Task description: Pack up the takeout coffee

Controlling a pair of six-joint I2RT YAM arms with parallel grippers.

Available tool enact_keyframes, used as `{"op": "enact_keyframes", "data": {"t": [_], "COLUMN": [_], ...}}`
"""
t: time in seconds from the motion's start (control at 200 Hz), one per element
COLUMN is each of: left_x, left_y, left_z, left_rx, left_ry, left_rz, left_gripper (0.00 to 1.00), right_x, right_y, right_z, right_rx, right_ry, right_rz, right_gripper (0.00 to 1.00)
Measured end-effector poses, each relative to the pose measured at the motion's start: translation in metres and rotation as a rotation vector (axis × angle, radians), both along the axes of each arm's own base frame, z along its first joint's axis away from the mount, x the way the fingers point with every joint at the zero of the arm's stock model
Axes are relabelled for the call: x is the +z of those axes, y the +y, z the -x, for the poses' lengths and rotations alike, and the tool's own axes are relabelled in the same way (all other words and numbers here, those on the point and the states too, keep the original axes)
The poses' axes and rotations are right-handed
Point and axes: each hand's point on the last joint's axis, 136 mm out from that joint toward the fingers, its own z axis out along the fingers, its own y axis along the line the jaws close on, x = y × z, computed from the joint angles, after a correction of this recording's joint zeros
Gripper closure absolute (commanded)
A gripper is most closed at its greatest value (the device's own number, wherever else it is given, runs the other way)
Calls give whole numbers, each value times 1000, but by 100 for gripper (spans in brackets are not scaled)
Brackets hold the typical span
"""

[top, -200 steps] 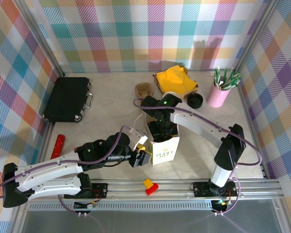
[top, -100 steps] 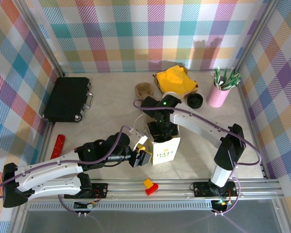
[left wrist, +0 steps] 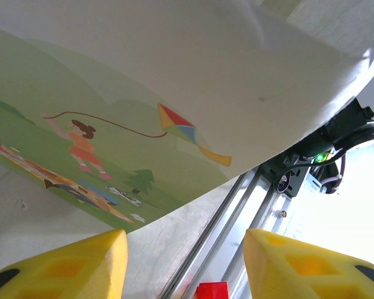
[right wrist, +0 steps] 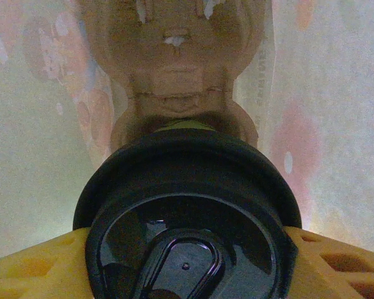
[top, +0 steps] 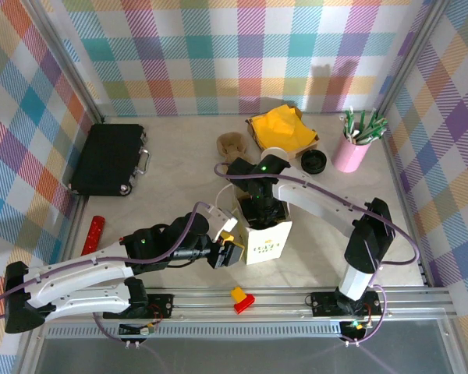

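Claws first: the right claw (right wrist: 186, 268) is clenched on the takeout coffee (right wrist: 187, 187). Its yellow fingers (right wrist: 31, 265) press on either side of the cup just under the black lid, and a sliver of green paper shows past the lid's rim. Cup and claw sit down inside the white paper bag (top: 267, 245), whose pale walls surround them in the right wrist view. A brownish moulded shape (right wrist: 181, 56) lies deeper in the bag beyond the cup; I cannot tell what it is. From above, the right arm reaches down into the bag's open mouth, and the bag stands upright on the desk (top: 179, 179) near the front rail. The left claw (top: 232, 254) is released, its fingers apart with nothing between them, just beside the bag's left face, which carries a print of a child flying a kite. Further out, a red and yellow block (top: 240, 298) lies at the rail in front of the bag. Behind the bag are a yellow cloth (top: 283, 128), a loose black lid (top: 313, 161) and a pink cup of straws (top: 352, 148). A black case (top: 108, 158) lies at the far left.
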Motion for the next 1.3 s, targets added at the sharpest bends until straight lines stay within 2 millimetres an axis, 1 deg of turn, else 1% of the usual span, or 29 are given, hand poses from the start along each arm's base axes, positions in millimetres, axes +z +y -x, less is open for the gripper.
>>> {"op": "enact_keyframes", "data": {"t": [0.755,0.955,1.3], "left_x": [-1,0,0], "left_y": [1,1,1], "left_z": [0,0,0], "left_rx": [2,2,2], "left_ry": [0,0,0], "left_rz": [-3,-3,-3], "left_gripper": [48,48,48], "right_x": [-8,-13,-15], "right_y": [0,-1,-1], "right_z": [1,1,2], "right_rx": [0,0,0], "right_ry": [5,7,1], "right_rz": [1,3,-4], "right_gripper": [44,44,44]}}
